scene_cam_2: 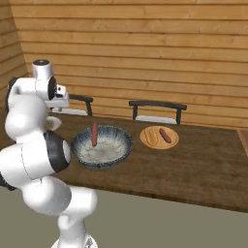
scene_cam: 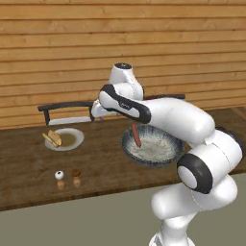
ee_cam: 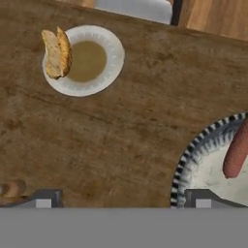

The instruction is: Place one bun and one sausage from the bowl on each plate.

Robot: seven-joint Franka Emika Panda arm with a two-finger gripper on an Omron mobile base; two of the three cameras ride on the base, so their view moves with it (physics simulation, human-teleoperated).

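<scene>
Open tool (ee_cam: 123, 198) empty above table (ee_cam: 121, 135), sausage (ee_cam: 236, 151) in bowl (ee_cam: 193, 155), bun (ee_cam: 57, 52) on plate (ee_cam: 109, 63).

salt shaker (scene_cam: 59, 176) beside pepper shaker (scene_cam: 76, 173), two chairs (scene_cam_2: 157, 110), wooden wall (scene_cam: 72, 43)

Rendered home dining corner: horizontal wooden plank wall (scene_cam_2: 145, 43), long dark wooden table (scene_cam_2: 193, 164), two dark-framed chairs (scene_cam_2: 157, 110), small salt and pepper shakers (scene_cam: 67, 179).
</scene>
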